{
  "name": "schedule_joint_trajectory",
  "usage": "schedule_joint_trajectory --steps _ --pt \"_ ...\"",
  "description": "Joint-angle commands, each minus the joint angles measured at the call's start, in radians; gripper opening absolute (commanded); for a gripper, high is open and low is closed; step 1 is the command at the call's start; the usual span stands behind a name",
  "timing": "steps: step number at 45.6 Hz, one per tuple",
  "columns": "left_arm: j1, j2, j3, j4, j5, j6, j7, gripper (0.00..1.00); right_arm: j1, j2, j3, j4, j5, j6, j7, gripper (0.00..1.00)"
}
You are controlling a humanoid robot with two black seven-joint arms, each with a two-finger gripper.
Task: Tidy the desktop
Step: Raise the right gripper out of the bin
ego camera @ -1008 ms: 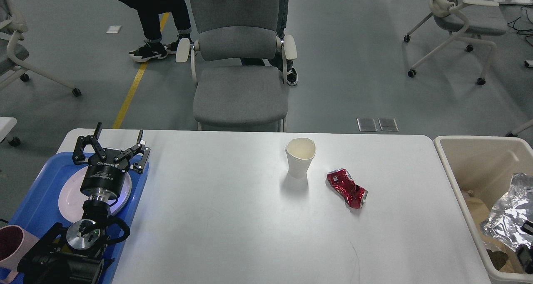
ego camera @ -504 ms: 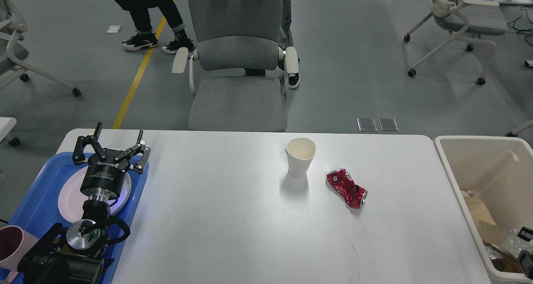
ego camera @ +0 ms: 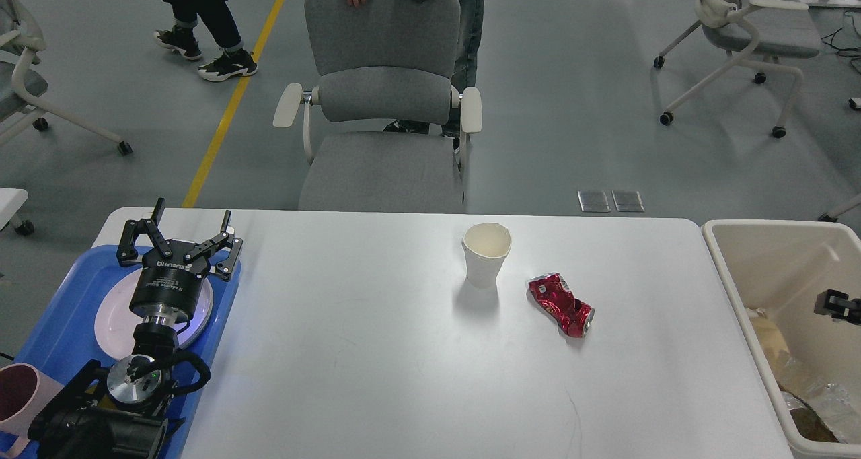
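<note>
The white desktop point(ego camera: 377, 351) holds a white paper cup point(ego camera: 485, 256) standing upright and a crushed red can point(ego camera: 560, 304) lying just right of it. My left gripper point(ego camera: 193, 213) is open and empty, over the white plate point(ego camera: 107, 321) in the blue tray point(ego camera: 60, 311) at the desktop's left end. Only a small black piece of my right gripper point(ego camera: 837, 305) shows at the right edge, above the beige bin point(ego camera: 723, 257); its fingers cannot be told apart. Crumpled foil point(ego camera: 817, 395) and brown paper point(ego camera: 767, 331) lie in the bin.
A pink cup point(ego camera: 17, 398) stands at the tray's near left corner. A grey office chair point(ego camera: 387, 143) is pushed against the desktop's far edge, with a person's hands on its back. Another person walks at the far left.
The foil that was high in the bin now lies low at its bottom. My right gripper has risen above the bin. The chair was pushed closer to the desktop. My left arm has not moved.
</note>
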Motion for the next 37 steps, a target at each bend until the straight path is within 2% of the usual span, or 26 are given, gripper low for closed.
schedule_joint_trajectory --steps 1,9,16,19,25,27,31,33,34,37 --pt "0.000 0.000 0.000 0.000 0.000 0.000 0.000 0.96 0.263 0.075 -0.161 0.175 0.000 0.173 -0.001 1.00" --pt "0.000 0.000 0.000 0.000 0.000 0.000 0.000 0.96 0.617 0.257 -0.202 0.339 0.003 0.564 0.001 1.00" --pt "0.000 0.000 0.000 0.000 0.000 0.000 0.000 0.96 0.863 0.359 -0.192 0.487 0.016 0.743 0.002 1.00" --pt "0.000 0.000 0.000 0.000 0.000 0.000 0.000 0.96 0.969 0.365 -0.185 0.577 0.036 0.775 0.010 1.00" --pt "0.000 0.000 -0.001 0.000 0.000 0.000 0.000 0.96 1.112 0.366 -0.196 0.703 0.163 0.773 0.028 1.00" --pt "0.000 0.000 -0.001 0.000 0.000 0.000 0.000 0.96 1.136 0.369 -0.204 0.735 0.197 0.766 0.061 1.00" --pt "0.000 0.000 0.000 0.000 0.000 0.000 0.000 0.96 1.164 0.388 -0.208 0.754 0.204 0.744 0.189 1.00" --pt "0.000 0.000 -0.001 0.000 0.000 0.000 0.000 0.96 1.168 0.409 -0.216 0.754 0.203 0.734 0.235 1.00" --pt "0.000 0.000 0.000 0.000 0.000 0.000 0.000 0.96 1.171 0.417 -0.221 0.754 0.201 0.732 0.248 1.00" --pt "0.000 0.000 0.000 0.000 0.000 0.000 0.000 0.96 1.179 0.425 -0.219 0.754 0.194 0.730 0.248 1.00"
